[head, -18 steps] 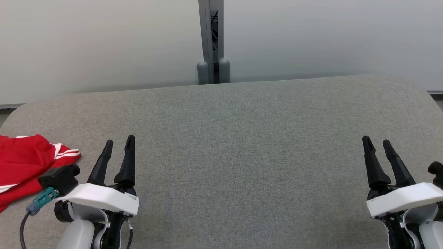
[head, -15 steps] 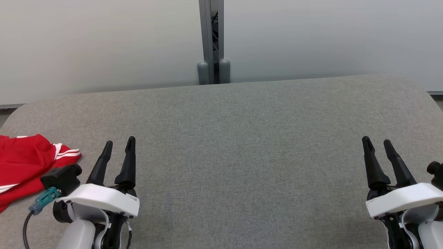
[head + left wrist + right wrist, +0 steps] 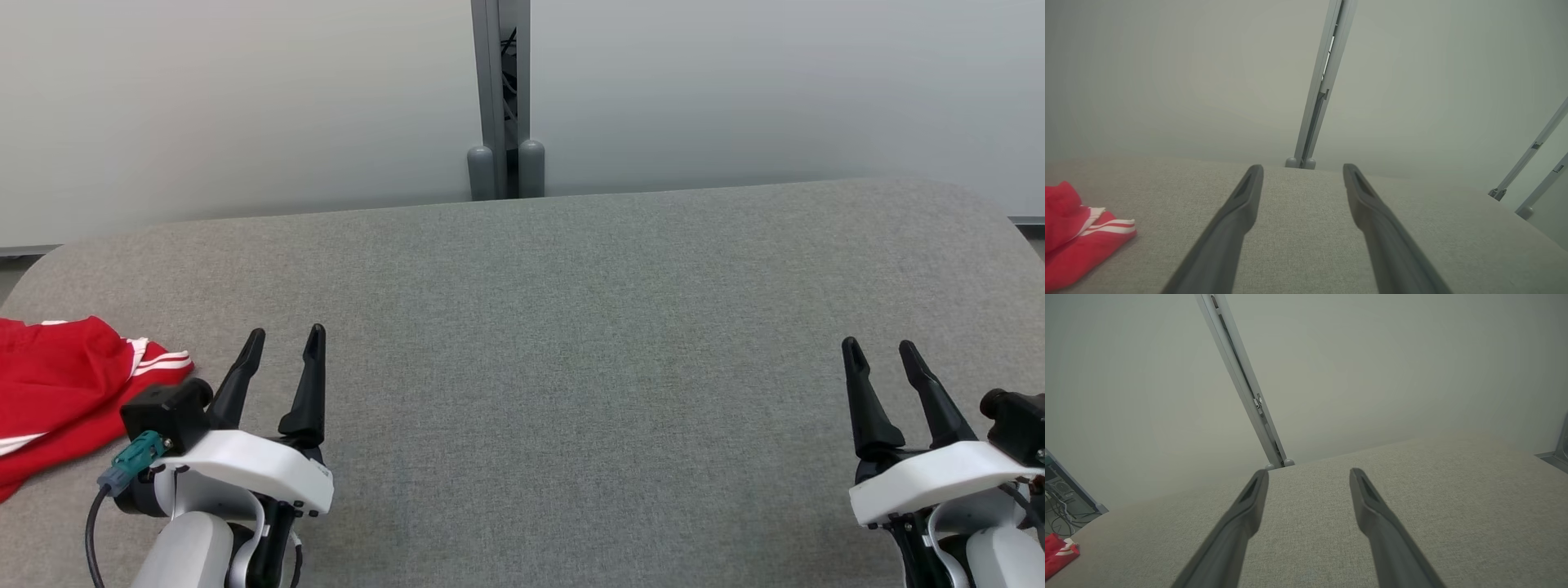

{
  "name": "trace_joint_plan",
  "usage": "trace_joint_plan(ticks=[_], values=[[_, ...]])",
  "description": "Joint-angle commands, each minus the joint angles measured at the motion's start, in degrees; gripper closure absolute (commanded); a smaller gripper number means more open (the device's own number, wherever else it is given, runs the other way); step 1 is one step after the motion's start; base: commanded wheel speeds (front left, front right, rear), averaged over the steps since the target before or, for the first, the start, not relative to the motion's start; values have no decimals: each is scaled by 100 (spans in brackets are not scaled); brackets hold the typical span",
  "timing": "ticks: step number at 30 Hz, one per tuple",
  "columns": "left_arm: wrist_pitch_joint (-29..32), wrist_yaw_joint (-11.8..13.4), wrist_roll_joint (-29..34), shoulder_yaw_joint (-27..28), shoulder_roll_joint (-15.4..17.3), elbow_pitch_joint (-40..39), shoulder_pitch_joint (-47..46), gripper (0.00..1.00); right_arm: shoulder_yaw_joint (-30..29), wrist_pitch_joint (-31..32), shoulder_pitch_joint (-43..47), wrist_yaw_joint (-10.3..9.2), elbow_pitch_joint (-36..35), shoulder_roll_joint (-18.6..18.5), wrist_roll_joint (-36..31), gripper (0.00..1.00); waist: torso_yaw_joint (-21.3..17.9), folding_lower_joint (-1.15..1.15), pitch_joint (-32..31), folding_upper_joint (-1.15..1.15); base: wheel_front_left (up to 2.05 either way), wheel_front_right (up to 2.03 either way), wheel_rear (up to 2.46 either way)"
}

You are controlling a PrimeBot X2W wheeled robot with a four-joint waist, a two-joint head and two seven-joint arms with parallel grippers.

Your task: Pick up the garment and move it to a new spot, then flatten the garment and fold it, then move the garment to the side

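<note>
While the crumpled red fabric garment with white stripes (image 3: 57,384) lies bunched at the far left edge of the grey felt-covered surface (image 3: 571,327), neither claw touches it. The left claw (image 3: 286,332) hovers over the surface just to the right of the garment. Its two long dark fingers are spread apart with nothing between them, and their tips point toward the pale wall panels (image 3: 245,106) at the back. A small black camera block (image 3: 167,408) with a teal connector (image 3: 135,457) sits on the left wrist's white housing, on the side nearest the garment.

The right claw (image 3: 878,344) hangs over the opposite end of the surface, well apart from the garment. Its fingers are likewise parted and hold nothing. The grey surface stretches between the two claws.

In the left wrist view the garment lies to the left of the claw's own left finger, and a white-striped hem rests flat on the felt. In the right wrist view a small red corner of it shows at the lower left, far off to the side.

A slim grey metal post (image 3: 500,98) with two rounded feet stands between the wall panels, just behind the back edge of the surface.
</note>
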Motion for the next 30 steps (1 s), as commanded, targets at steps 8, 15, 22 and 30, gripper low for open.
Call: trace_joint_plan(ticks=[8,15,22,30], values=[[-56,103,421,-79,56,19,-165,0,41,-125,-147,22,63,-4,-410,0,-10,0,14,0,0,0,0],[-89,160,661,-116,66,71,-195,0,81,-117,-186,23,146,6,-605,0,-3,0,35,0,0,0,0],[-114,235,887,-150,74,117,-173,0,123,-179,-200,24,233,6,-766,0,-1,0,40,0,0,0,0],[-139,305,1006,-126,20,143,-154,0,115,-249,-216,24,291,37,-961,0,-8,0,70,0,0,0,0]])
